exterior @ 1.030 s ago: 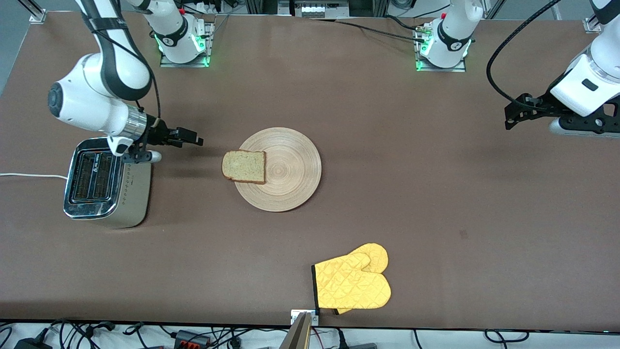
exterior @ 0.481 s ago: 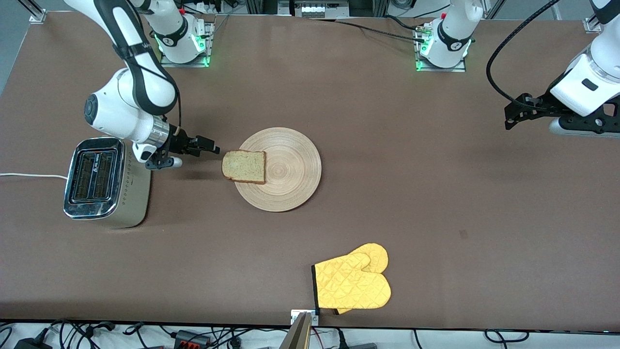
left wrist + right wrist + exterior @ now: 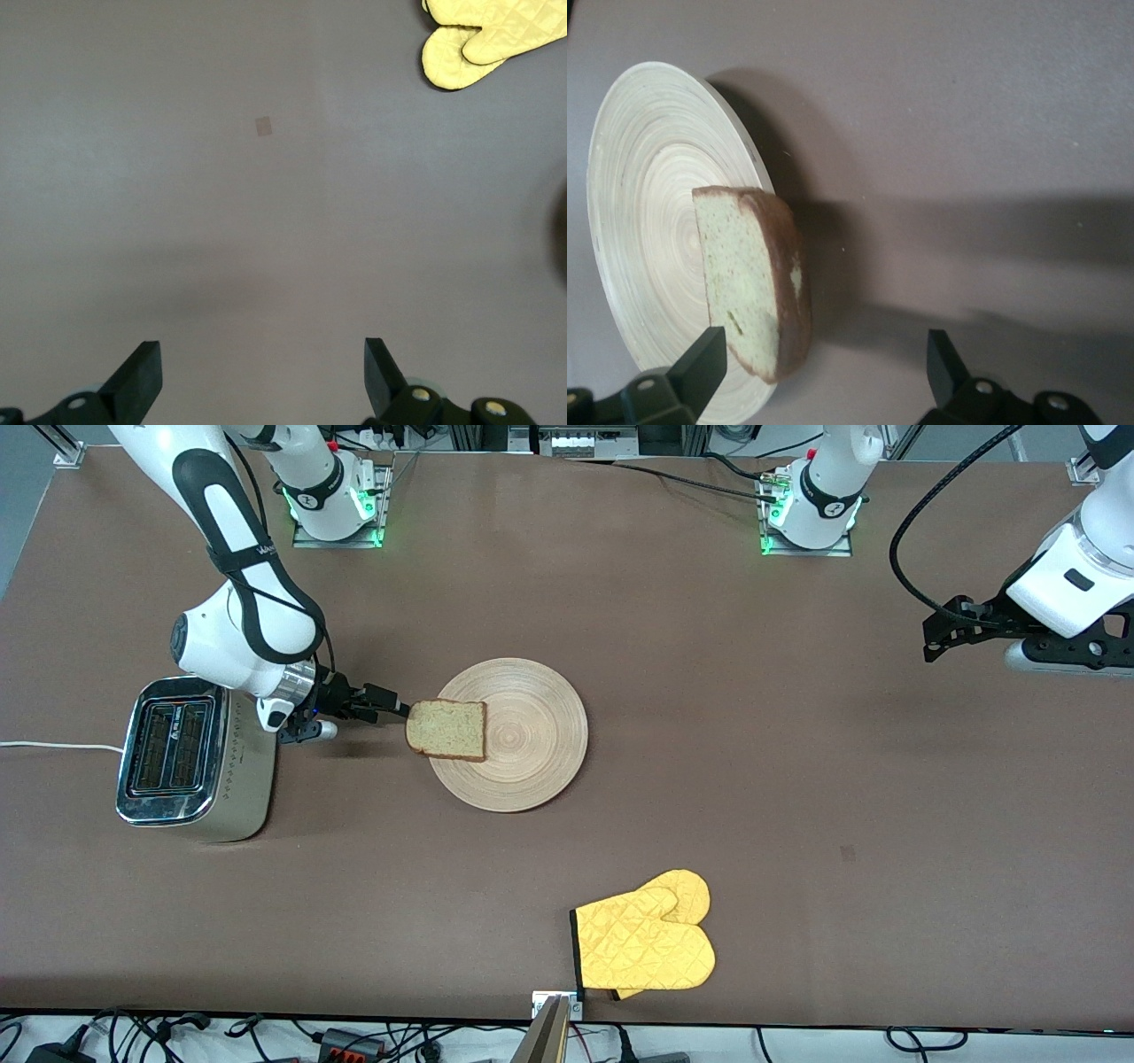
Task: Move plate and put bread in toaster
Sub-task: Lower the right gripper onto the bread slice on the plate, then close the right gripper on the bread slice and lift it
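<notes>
**A:** One slice only, and it is not in the slots yet. Starting at the right arm's end of the table, what do you see?

**B:** The toaster [image 3: 190,757] stands there, chrome top up, both slots empty. Beside it the right gripper [image 3: 397,708] is low over the table with its fingers apart and nothing between them, just short of the bread's crust.

**A:** And the bread [image 3: 446,730] itself?

**B:** Lying flat on the plate [image 3: 532,779], on the edge toward the toaster, with its crust overhanging the rim. In the right wrist view that overhanging edge [image 3: 784,283] sits between the spread fingers.

**A:** How would it handle, do you think?

**B:** Light and soft, I'd judge, easy to crush or tear. The overhang is the place to pinch, face to face across the crust, gently.

**A:** Further along?

**B:** A yellow oven mitt [image 3: 644,943] nearer the front camera, then the left gripper [image 3: 941,631], spread open and empty, waiting over bare table at the left arm's end.
</notes>
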